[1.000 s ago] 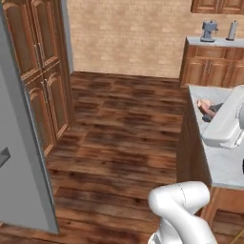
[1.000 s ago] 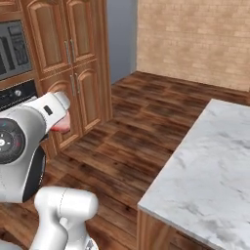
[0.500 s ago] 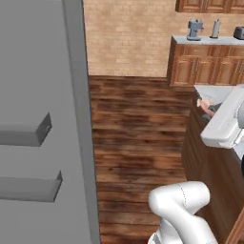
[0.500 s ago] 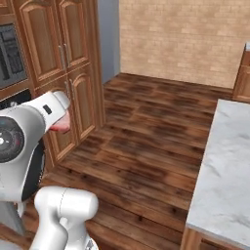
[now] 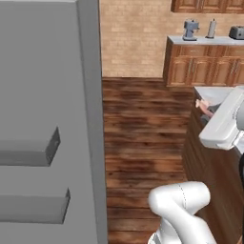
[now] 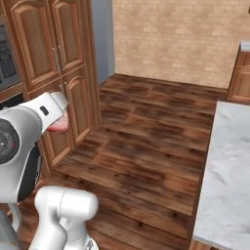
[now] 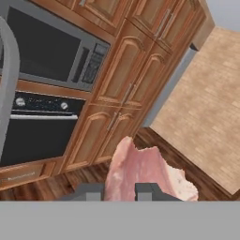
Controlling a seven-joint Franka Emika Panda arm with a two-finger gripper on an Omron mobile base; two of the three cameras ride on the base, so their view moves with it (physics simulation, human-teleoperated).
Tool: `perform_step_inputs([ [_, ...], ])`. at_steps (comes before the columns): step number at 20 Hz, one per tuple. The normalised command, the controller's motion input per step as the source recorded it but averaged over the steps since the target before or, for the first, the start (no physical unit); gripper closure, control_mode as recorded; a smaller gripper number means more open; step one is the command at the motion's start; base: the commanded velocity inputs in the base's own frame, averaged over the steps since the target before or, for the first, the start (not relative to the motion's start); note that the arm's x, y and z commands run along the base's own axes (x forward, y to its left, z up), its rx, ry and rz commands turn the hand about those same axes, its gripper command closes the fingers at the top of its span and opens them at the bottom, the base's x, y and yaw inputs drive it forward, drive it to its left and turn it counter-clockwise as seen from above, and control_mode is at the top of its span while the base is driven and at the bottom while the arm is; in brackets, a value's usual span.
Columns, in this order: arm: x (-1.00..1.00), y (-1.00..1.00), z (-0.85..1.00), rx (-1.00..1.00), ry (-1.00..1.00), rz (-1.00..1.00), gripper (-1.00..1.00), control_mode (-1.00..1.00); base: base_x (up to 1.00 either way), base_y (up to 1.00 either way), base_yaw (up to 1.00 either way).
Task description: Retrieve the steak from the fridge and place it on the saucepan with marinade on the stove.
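While the arm is reaching forward over the wood floor [image 6: 146, 146], the gripper [image 7: 119, 191] is clamping the steak [image 7: 143, 171], pink slab sticking up between the fingertips [image 7: 89, 192]. Steak is also peeking past the hand in the right base view, in front of brown cabinets [image 6: 58, 83]. Grey fridge [image 5: 47, 119] door is looming at left of left base view.

The arm reaches forward at mid height, gripper [image 7: 119, 191] jaws clamped on the steak [image 7: 140, 171]
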Motion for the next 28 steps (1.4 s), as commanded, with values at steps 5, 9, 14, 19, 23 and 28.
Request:
perform_step_inputs([
  [5,0.0,0.0,0.0,0.0,0.0,0.0,1.0,1.0,0.95,-0.22,0.01],
  [9,0.0,0.0,0.0,0.0,0.0,0.0,1.0,1.0,1.0,-0.08,0.07],
  [14,0.0,0.0,0.0,0.0,0.0,0.0,1.0,1.0,1.0,-0.07,0.05],
  [19,0.0,0.0,0.0,0.0,0.0,0.0,1.0,1.0,1.0,-0.2,0.0],
  [23,0.0,0.0,0.0,0.0,0.0,0.0,1.0,1.0,1.0,-0.19,0.0],
  [28,0.0,0.0,0.0,0.0,0.0,0.0,1.0,1.0,1.0,-0.18,-0.04],
])
